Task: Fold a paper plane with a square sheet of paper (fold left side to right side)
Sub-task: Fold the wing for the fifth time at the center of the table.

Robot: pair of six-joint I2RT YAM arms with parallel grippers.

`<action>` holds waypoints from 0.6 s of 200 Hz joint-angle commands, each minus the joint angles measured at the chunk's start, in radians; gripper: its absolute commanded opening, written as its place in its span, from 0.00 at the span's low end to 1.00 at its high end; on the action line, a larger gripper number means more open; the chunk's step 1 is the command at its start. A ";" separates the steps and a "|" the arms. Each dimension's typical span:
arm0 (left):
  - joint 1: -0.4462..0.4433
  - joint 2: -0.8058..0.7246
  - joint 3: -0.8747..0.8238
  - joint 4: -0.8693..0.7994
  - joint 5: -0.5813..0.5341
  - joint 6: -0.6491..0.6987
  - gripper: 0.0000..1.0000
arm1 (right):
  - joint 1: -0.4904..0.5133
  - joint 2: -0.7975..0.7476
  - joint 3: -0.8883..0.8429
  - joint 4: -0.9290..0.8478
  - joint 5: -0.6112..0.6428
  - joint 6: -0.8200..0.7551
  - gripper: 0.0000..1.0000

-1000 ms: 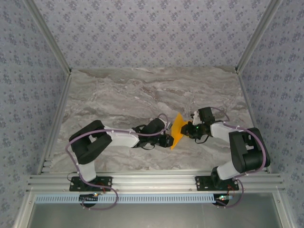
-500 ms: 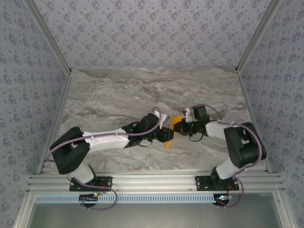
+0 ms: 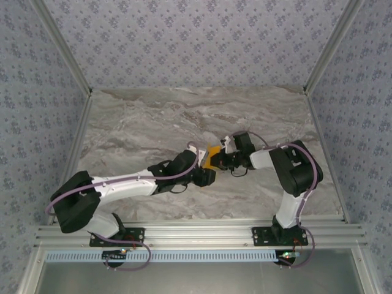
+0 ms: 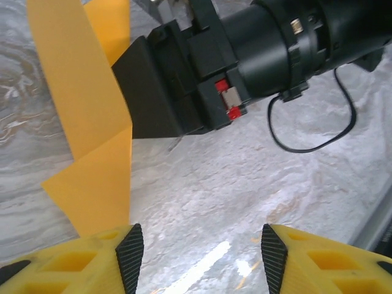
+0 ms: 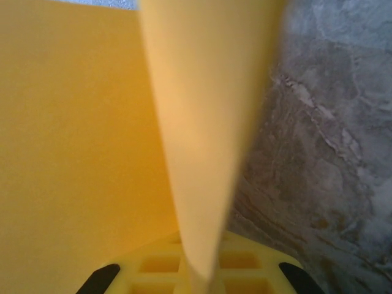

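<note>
Thin, sharply creased orange-yellow paper (image 4: pixel 92 116) angles over a veined grey marble tabletop (image 4: pixel 233 184).

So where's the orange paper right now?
In the top view, the thin orange-yellow paper sheet is near the middle of the grey marble table, pinched in the right gripper, with the open left gripper just beside it.
</note>
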 commanded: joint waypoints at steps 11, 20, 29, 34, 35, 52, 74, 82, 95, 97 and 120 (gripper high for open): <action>-0.036 0.068 0.061 -0.123 -0.111 0.066 0.57 | 0.006 0.026 0.020 0.027 -0.025 0.014 0.10; -0.043 0.099 0.087 -0.150 -0.142 0.071 0.57 | 0.007 0.026 0.020 0.021 -0.024 0.012 0.10; -0.050 0.128 0.115 -0.177 -0.168 0.077 0.57 | 0.008 0.026 0.020 0.016 -0.025 0.008 0.10; -0.054 0.143 0.131 -0.190 -0.183 0.079 0.57 | 0.007 0.026 0.019 0.015 -0.025 0.007 0.10; -0.056 0.144 0.134 -0.192 -0.186 0.080 0.57 | 0.007 0.027 0.019 0.015 -0.025 0.007 0.10; -0.069 0.185 0.181 -0.232 -0.228 0.089 0.56 | 0.008 0.026 0.016 0.012 -0.026 0.002 0.10; -0.078 0.232 0.226 -0.273 -0.263 0.095 0.55 | 0.010 0.030 0.016 0.008 -0.027 -0.004 0.10; -0.079 0.246 0.237 -0.280 -0.271 0.095 0.54 | 0.010 0.030 0.017 0.007 -0.027 -0.006 0.10; -0.080 0.265 0.251 -0.291 -0.289 0.088 0.52 | 0.010 0.031 0.018 0.005 -0.029 -0.009 0.10; -0.081 0.266 0.252 -0.292 -0.291 0.088 0.51 | 0.011 0.032 0.017 0.004 -0.029 -0.010 0.10; -0.083 0.289 0.273 -0.307 -0.307 0.088 0.48 | 0.013 0.034 0.018 -0.005 -0.027 -0.018 0.10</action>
